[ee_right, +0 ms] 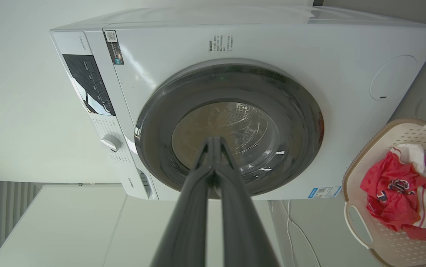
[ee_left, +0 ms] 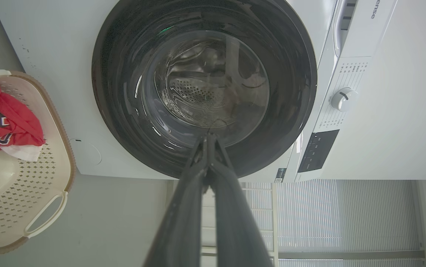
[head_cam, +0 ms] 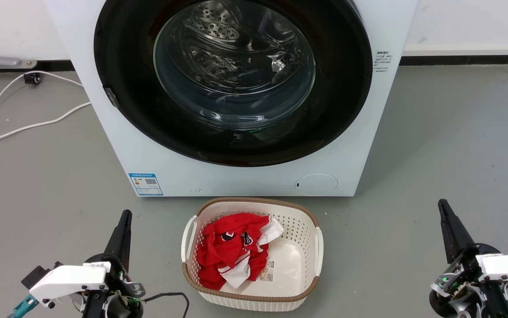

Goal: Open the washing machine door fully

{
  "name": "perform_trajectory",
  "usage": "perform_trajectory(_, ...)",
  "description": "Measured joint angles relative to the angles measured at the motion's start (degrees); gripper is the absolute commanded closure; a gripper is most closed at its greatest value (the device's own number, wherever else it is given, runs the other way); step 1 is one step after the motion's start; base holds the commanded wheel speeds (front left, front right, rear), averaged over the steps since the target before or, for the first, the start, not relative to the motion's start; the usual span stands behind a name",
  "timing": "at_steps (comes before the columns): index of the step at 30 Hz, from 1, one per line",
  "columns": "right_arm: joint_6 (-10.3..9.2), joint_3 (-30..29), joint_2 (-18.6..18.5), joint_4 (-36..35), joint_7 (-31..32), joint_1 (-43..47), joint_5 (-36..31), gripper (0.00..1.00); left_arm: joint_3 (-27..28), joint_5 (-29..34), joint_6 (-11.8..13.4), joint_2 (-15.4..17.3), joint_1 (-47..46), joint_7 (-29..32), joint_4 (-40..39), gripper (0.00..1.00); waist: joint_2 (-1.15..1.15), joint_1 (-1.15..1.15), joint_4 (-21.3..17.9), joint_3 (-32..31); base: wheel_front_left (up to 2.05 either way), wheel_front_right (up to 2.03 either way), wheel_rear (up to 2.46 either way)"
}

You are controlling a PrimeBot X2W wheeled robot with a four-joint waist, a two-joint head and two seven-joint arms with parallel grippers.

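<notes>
The white washing machine (head_cam: 104, 128) stands straight ahead on the grey floor. Its round glossy black washing machine door (head_cam: 126, 88) with a bulging glass window lies flush against the front, closed. Both wrist views face the same door (ee_left: 124, 122) (ee_right: 298, 115) from a distance. My left gripper (head_cam: 125, 217) rests low at the lower left, fingers pressed together and empty. My right gripper (head_cam: 442, 206) rests low at the lower right, also shut and empty. Each pair of fingertips meets in its own wrist view: left gripper (ee_left: 209, 138), right gripper (ee_right: 215, 140).
A cream laundry basket (head_cam: 307, 212) holding red and white clothes (head_cam: 229, 251) sits on the floor just in front of the machine, between my arms. White cables (head_cam: 24, 128) trail across the floor at the left. A wall runs behind the machine.
</notes>
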Motion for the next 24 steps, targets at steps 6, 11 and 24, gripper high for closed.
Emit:
perform_trajectory(6, 0.0, 0.0, 0.0, 0.0, 0.0, 0.0, 0.0, 1.0, 0.0, 0.0, 0.0, 0.0, 0.0, 0.0, 0.0, 1.0, 0.0, 0.0, 0.0, 0.0, 0.0, 0.0, 0.0)
perform_trajectory(11, 0.0, 0.0, 0.0, 0.0, 0.0, 0.0, 0.0, 1.0, 0.0, 0.0, 0.0, 0.0, 0.0, 0.0, 0.0, 1.0, 0.0, 0.0, 0.0, 0.0, 0.0, 0.0, 0.0)
perform_trajectory(24, -0.01, 0.9, 0.1, 0.2, -2.1, 1.8, -1.6, 0.0, -1.7, 1.9, 0.1, -0.2, 1.4, -2.2, 0.7, 0.0, 0.0, 0.0, 0.0, 0.0, 0.0, 0.0, 0.0)
